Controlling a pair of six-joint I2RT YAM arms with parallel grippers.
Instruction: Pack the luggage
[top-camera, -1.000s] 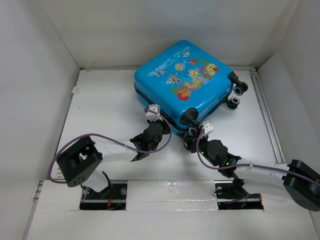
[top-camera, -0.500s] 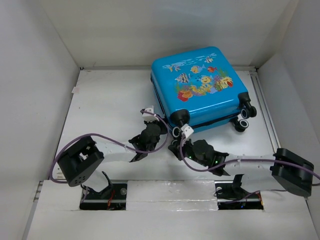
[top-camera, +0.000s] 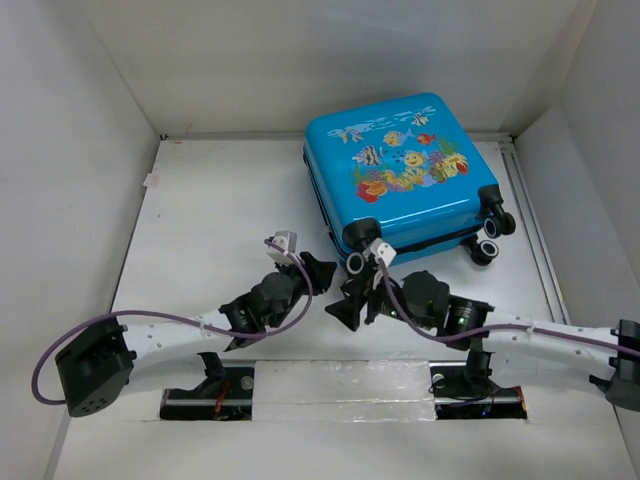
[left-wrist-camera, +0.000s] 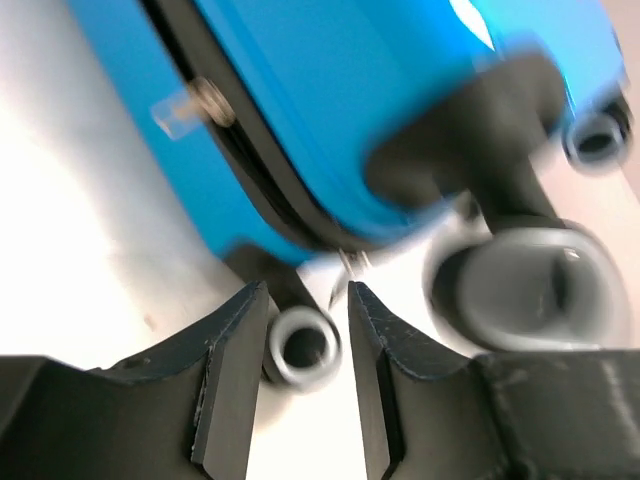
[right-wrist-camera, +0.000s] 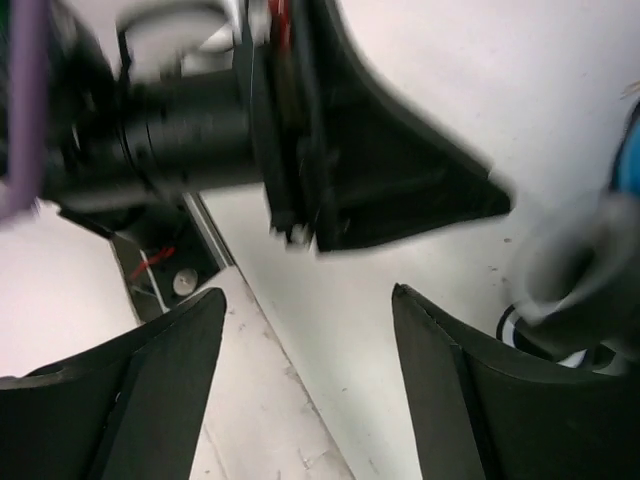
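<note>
At the far right of the worktop (top-camera: 210, 220) the luggage (top-camera: 400, 160) lies flat, printed face up and shut, its wheels along the near and right edges. Both arms meet off its near-left corner.

The left jaws stand narrowly parted and hold nothing. In the left wrist view a small grey wheel (left-wrist-camera: 300, 348) sits framed between the fingers (left-wrist-camera: 230, 380), but I cannot tell whether either finger touches it. The right jaws are spread wide and empty, pointing left at the left arm (top-camera: 170, 325) rather than at the case.

Likely trouble:
- **Collision:** the two sets of jaws are just beside each other, so a reach by either arm could strike the other or snag its purple cable (top-camera: 250, 300).
- **Empty grip:** if the left jaws close where they are, they would probably catch only air, not the wheel, the dark seam (left-wrist-camera: 250, 170) or the pale tab (left-wrist-camera: 180, 108) on it.
- **Sliding:** a push on a corner would probably swing or skid the glossy shell toward the right wall instead of opening it.
- **Lid:** a grip on the smooth shell edge may slip, and the lid would stay shut.
</note>
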